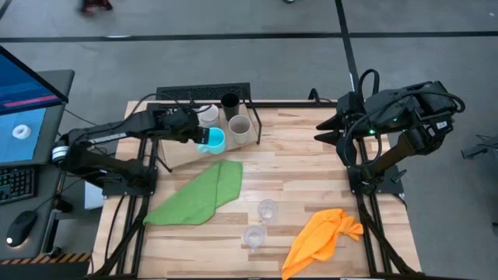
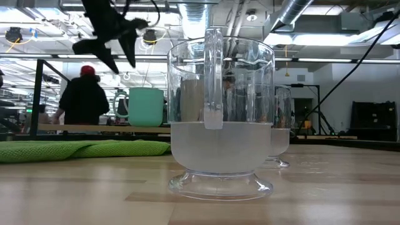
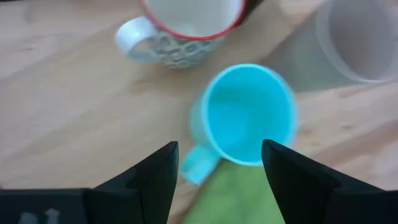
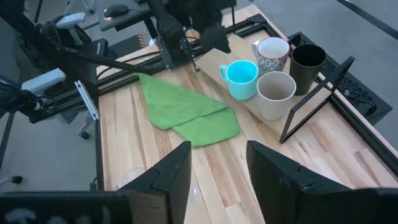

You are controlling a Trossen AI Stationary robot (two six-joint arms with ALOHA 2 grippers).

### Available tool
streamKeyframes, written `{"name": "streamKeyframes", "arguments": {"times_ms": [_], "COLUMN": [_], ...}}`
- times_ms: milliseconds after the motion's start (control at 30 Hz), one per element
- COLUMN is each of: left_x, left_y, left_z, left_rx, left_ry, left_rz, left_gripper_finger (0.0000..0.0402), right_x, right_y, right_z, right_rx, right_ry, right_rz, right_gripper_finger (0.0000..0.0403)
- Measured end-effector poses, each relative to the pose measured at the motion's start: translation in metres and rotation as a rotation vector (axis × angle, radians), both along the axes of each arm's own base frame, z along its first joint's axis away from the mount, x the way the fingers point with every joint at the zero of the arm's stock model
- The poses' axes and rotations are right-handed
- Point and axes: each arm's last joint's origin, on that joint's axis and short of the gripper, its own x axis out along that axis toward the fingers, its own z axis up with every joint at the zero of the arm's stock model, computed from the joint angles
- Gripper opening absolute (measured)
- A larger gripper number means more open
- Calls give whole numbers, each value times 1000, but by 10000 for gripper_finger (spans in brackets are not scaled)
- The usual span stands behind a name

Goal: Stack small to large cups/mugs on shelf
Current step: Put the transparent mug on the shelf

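We are working over the striped butcher-block worktop [image 1: 311, 179], where the pale plywood shelf [image 4: 252, 107] with its black wire frame is carrying four vessels. Our left pincer [image 3: 217, 163] is hovering with fingers spread just above the bright blue mug [image 3: 249, 115], beside the white patterned mug [image 3: 180, 31]; we should be centring over its rim before closing. Our right pincer [image 4: 217, 163] is waiting spread, well apart. Two clear glasses [image 1: 261, 222] are standing near the front edge.
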Motion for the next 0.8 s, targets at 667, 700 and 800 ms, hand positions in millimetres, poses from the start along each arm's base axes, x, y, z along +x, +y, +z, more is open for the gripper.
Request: {"name": "streamKeyframes", "arguments": {"times_ms": [667,700,800], "left_x": [89,96,112], "left_y": [-101,-106,-120], "left_z": [-7,-14,-31], "left_rx": [-102,-109,-130], "left_ry": [-400,-392,-375], "left_rz": [-568,-585,-627], "left_gripper_finger": [222,222,222], "right_x": [0,0,0], "right_y": [0,0,0], "right_z": [0,0,0], "right_rx": [6,6,18], "right_ry": [-1,-1,-3], "right_rz": [-5,-5,-14], "right_gripper_finger": [175,175,175]}}
